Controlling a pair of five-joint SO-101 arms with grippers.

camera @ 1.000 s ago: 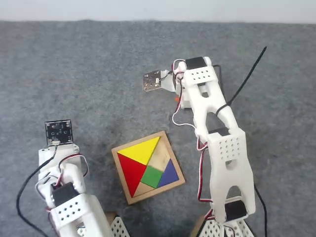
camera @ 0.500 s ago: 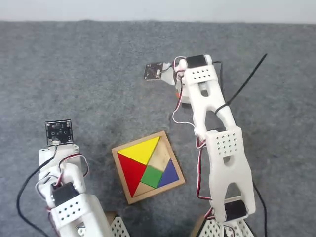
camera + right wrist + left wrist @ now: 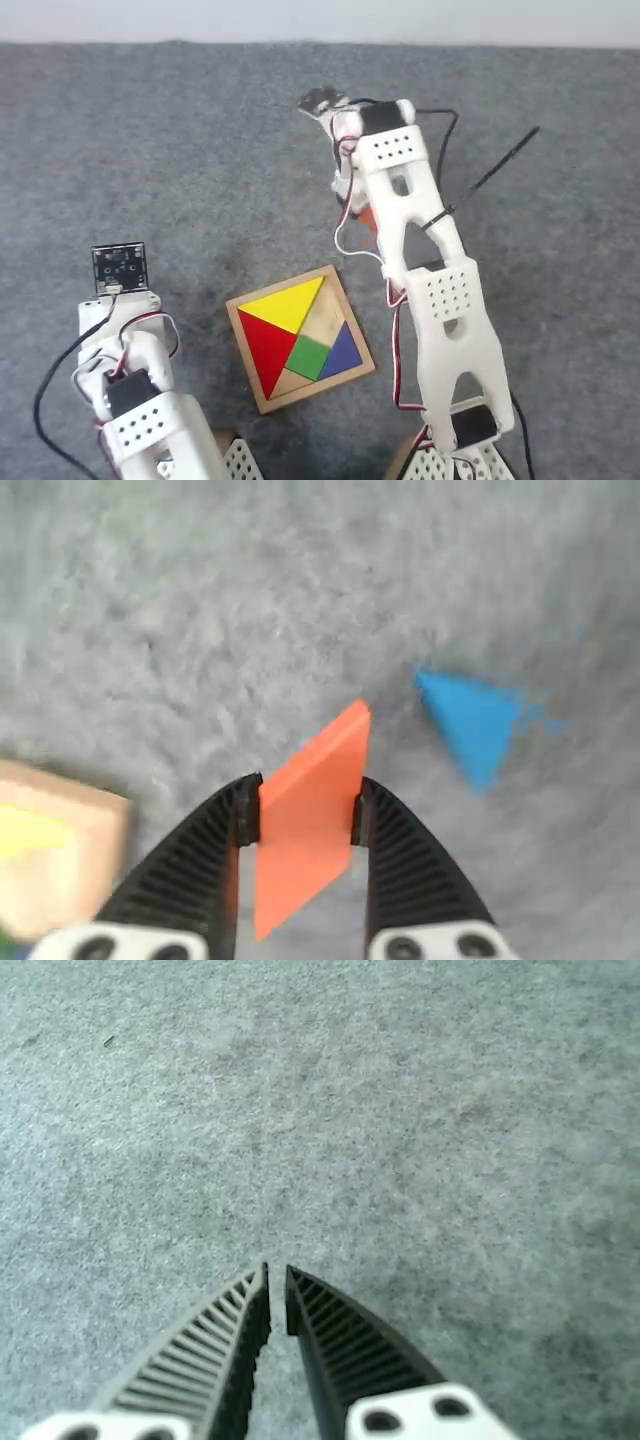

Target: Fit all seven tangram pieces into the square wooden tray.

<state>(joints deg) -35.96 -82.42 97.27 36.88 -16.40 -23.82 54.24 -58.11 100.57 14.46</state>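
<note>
Two right fingers [image 3: 195,870] clamp the orange piece [image 3: 305,820] by its edges, above the tabletop [image 3: 200,610], between the tray [image 3: 95,810] and a loose blue triangle [image 3: 470,720]. Gripped so narrowly, it may twist and jam on lowering. The high view adds the tray's bare slots [image 3: 325,320]. The left fingers [image 3: 200,1360], nearly together, hang over tabletop.

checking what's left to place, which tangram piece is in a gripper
The flat orange piece, clamped in the right gripper. The light blue triangle lies loose on the grey carpet; four coloured pieces sit in the square wooden tray.
</note>
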